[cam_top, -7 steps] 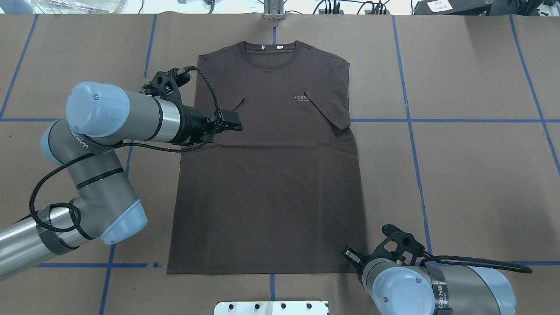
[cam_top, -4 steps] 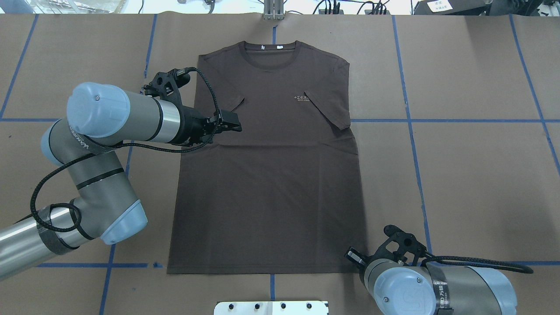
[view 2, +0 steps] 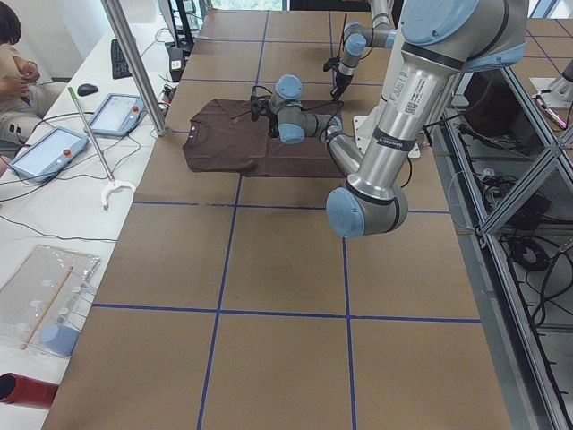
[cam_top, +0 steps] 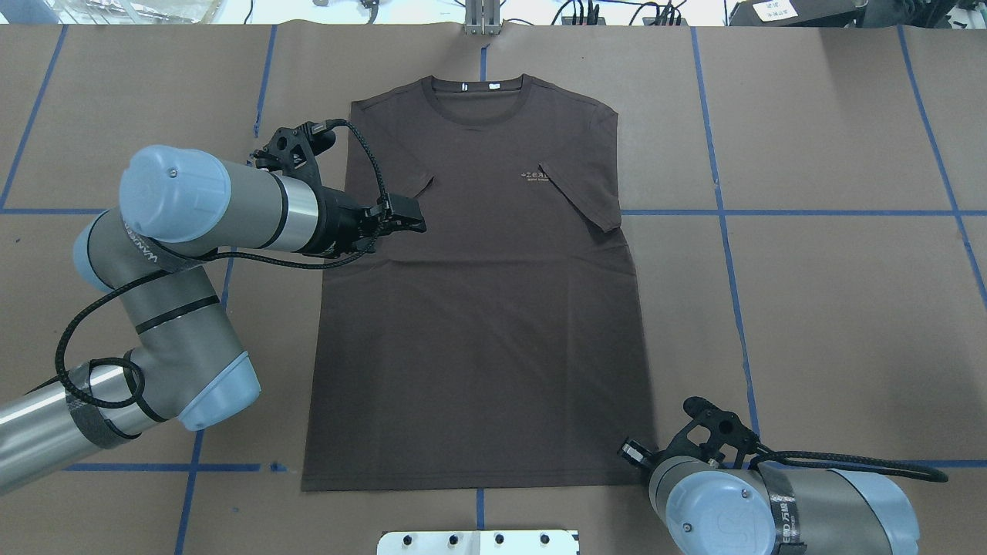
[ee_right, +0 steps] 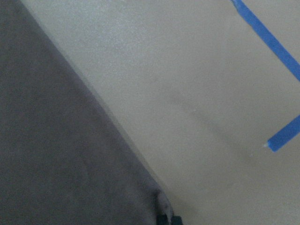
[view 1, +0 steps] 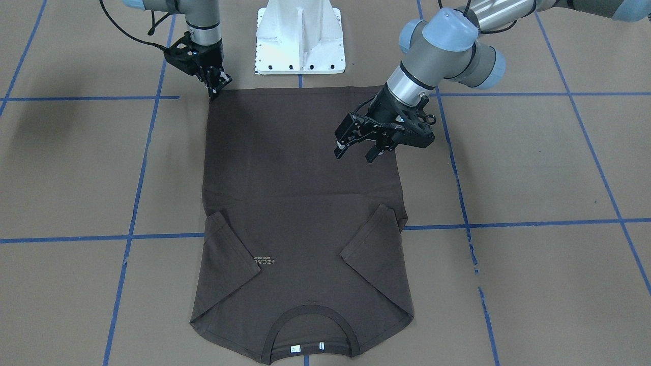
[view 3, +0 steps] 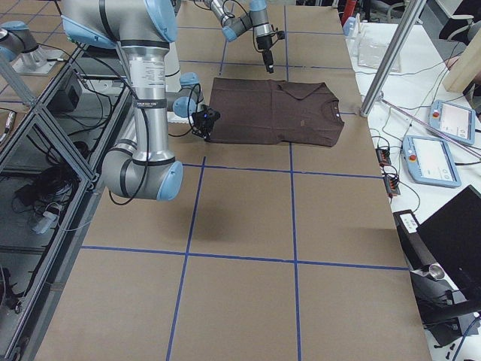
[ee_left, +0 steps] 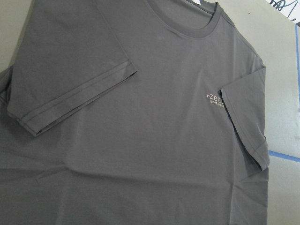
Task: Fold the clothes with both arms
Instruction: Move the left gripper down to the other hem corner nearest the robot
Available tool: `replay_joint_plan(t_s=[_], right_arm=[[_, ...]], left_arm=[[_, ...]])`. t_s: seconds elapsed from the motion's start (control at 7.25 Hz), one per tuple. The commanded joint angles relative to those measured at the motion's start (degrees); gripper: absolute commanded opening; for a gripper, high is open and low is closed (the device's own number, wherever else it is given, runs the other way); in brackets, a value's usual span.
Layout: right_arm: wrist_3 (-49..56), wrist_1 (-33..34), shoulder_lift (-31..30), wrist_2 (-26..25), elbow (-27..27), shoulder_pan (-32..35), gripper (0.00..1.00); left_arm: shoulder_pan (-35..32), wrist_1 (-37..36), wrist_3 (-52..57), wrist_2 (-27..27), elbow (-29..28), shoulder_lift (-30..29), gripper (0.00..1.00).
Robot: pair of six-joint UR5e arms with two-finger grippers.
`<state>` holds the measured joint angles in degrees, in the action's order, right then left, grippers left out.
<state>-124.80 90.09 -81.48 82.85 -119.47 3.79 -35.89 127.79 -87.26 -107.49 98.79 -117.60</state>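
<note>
R pincer (view 1: 214, 93) clamps T-shirt (view 1: 300, 203) hem corner, shirt slid rightward; L pincer (view 1: 354, 155) agape, empty.

We see a robotics lab: blue tape lines (cam_top: 771, 213) grid the table (view 2: 286, 358), control tablets (view 2: 47, 152) and cables (view 2: 534, 253) beside it.
</note>
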Motion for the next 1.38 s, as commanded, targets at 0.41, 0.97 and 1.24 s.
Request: replay_joint_plan(t_s=[0.41, 0.97, 1.24], right_arm=[[0.8, 0.0, 0.2, 2.8, -4.2, 2.5, 0.0], [1.3, 0.0, 0.1, 2.6, -4.5, 2.5, 0.0], [1.3, 0.0, 0.0, 2.6, -4.5, 2.5, 0.0]], left_arm=[[12.9, -12.2, -11.3, 16.1, 9.2, 3.8, 0.85], [28.0, -30.2, -23.8, 24.0, 16.7, 10.6, 0.81], [30.0, -37.6, -25.6, 23.8, 17.5, 11.5, 0.79]])
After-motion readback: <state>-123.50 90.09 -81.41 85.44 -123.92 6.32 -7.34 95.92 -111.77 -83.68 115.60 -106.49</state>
